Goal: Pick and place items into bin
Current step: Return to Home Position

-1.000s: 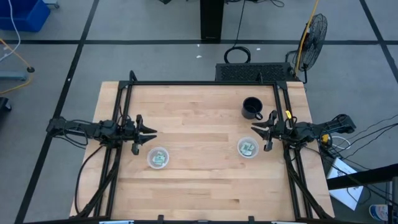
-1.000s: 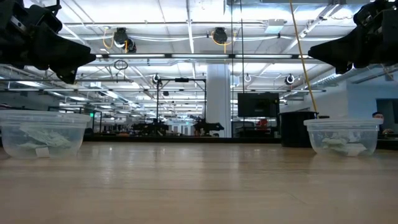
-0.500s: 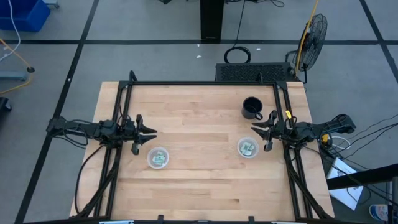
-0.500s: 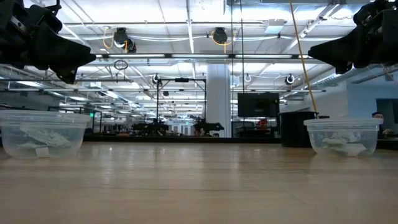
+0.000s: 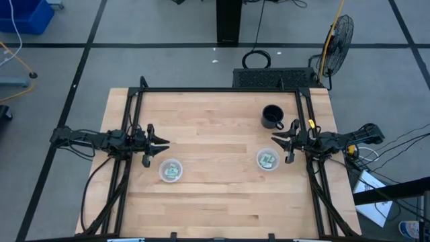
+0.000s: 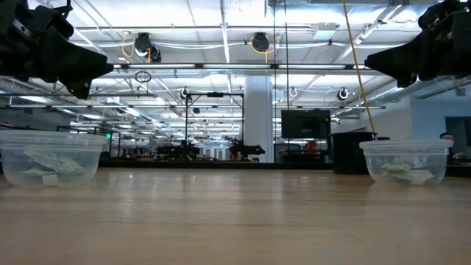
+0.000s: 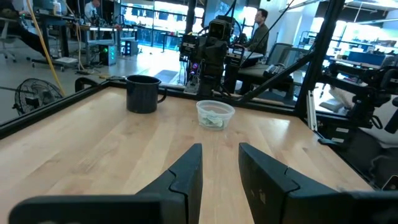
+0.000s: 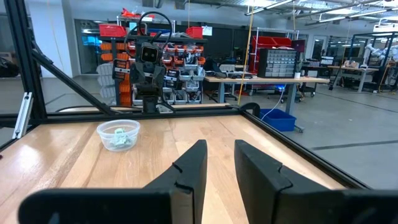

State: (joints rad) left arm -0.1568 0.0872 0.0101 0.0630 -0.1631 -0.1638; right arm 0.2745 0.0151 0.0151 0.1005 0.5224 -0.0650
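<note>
Left gripper and right gripper hover over opposite table sides, fingers narrowly parted, empty; packets lie in both clear bins.

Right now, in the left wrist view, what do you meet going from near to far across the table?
Left tool, open and empty → clear cup holding packets → right tool at the far side. The black mug lies about as far off as the cup, so its place is unclear.

Black mug upright on wooden table, right of centre; floor fan at upper right; blue crate at upper left.
</note>
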